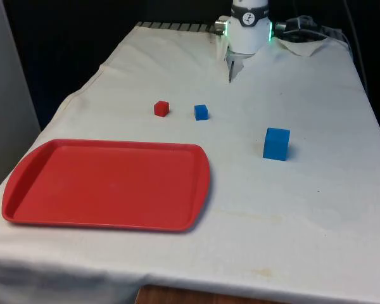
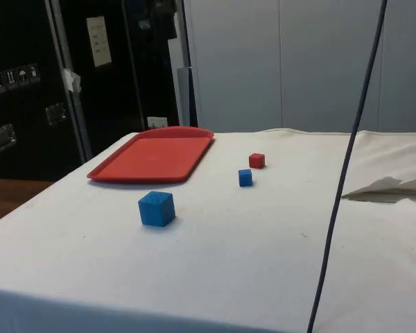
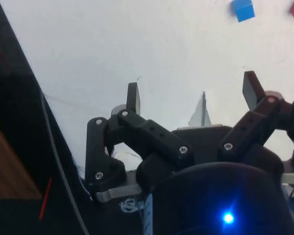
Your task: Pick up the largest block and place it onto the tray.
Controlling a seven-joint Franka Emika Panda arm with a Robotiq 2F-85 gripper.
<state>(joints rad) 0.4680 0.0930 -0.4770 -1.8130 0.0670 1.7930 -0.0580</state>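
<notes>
The jaws of the gripper (image 3: 193, 94) were seen spread wide and empty above the desk (image 1: 316, 209), while the large blue block (image 1: 276, 143) was found at four o'clock from the small blue block (image 1: 201, 112), well apart from the red tray (image 1: 107, 184).

We count three blocks on the white cloth: one large blue block (image 1: 276, 144), one small blue block (image 1: 201, 113) and one small red block (image 1: 161, 109). We count one red tray (image 1: 63, 209). That makes two blue blocks and one red.
</notes>
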